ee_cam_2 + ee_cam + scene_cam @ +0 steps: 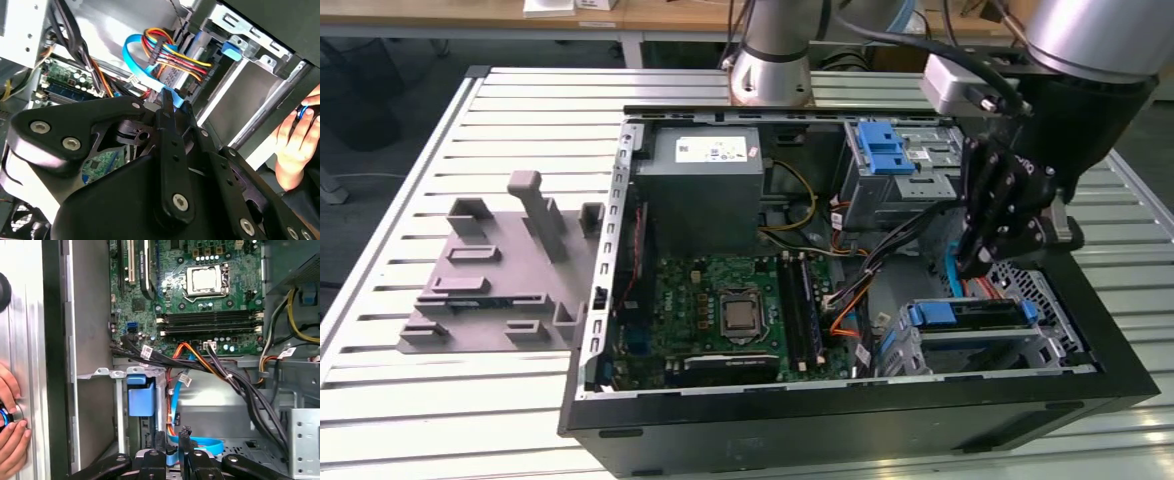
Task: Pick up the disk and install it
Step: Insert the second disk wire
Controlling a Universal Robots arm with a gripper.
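The disk [977, 317] lies in the drive cage at the near right corner of the open computer case, its blue carrier tab [934, 313] facing the motherboard. In both wrist views the same tab [140, 396] [232, 49] sticks out of the cage. My gripper [977, 268] hangs fingers-down just above the cage. Its black fingers are part open at a blue flat data cable [137, 44] near its plug end [172, 449]. A bundle of red, yellow and orange power wires [177, 61] runs to the disk beside that cable.
A grey power-supply box [707, 175] and the motherboard [727, 310] fill the case's left half. A second bay with a blue latch [886, 148] sits at the back right. Black cable bundles [220, 372] cross the middle. A person's hand [295, 132] rests outside the case wall. A grey fixture [500, 275] stands on the table.
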